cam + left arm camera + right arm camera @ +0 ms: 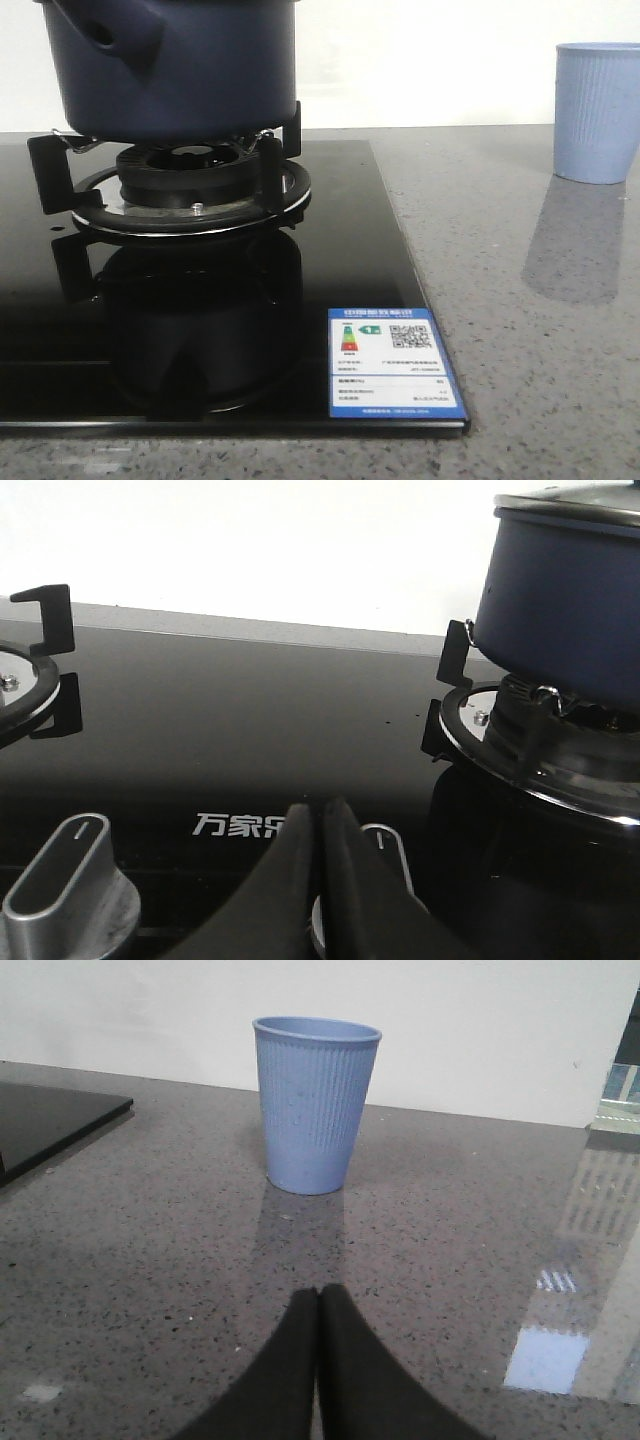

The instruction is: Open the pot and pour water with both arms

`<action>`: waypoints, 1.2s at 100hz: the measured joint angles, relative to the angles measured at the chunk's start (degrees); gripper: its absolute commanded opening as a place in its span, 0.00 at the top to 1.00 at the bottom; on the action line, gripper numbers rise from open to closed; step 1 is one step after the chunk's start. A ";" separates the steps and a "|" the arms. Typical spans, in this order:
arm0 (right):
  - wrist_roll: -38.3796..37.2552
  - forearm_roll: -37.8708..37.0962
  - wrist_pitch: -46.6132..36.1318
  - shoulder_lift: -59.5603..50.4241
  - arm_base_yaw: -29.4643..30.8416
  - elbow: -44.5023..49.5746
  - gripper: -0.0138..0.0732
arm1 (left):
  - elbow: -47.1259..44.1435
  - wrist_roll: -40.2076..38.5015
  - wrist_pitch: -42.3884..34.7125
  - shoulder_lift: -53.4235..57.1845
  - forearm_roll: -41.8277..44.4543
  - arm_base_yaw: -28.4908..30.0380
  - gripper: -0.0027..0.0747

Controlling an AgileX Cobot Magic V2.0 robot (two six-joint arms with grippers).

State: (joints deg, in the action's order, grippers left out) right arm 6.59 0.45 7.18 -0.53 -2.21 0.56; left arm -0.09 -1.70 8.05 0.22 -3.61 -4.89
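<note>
The dark navy pot stands on the burner grate of the black glass stove; its top is cut off in the front view. The left wrist view shows the pot with a metal rim at its top. My left gripper is shut with nothing in it, low over the stove's front edge by the knobs, apart from the pot. A light blue ribbed cup stands upright on the grey counter, also visible at the front view's right edge. My right gripper is shut and empty, short of the cup.
Two silver knobs sit along the stove's front. A second burner lies on the stove's other side. A blue-and-white energy label is stuck at the stove's corner. A white wall backs the speckled counter.
</note>
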 measured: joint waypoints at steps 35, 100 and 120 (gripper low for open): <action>0.00 0.00 0.00 0.00 0.00 0.00 0.91 | 0.00 0.00 0.00 0.00 0.00 0.00 0.99; 0.00 2.64 -0.79 0.00 0.00 0.00 0.91 | 0.00 0.00 -0.58 0.00 -3.36 0.00 0.99; 0.00 13.07 -1.27 0.00 0.00 0.00 0.90 | 0.00 0.00 -3.40 0.00 -12.50 0.00 0.99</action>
State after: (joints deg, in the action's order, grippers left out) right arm 6.59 13.53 5.91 -0.53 -2.21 0.56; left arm -0.09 -1.70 4.66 0.22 -16.10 -4.89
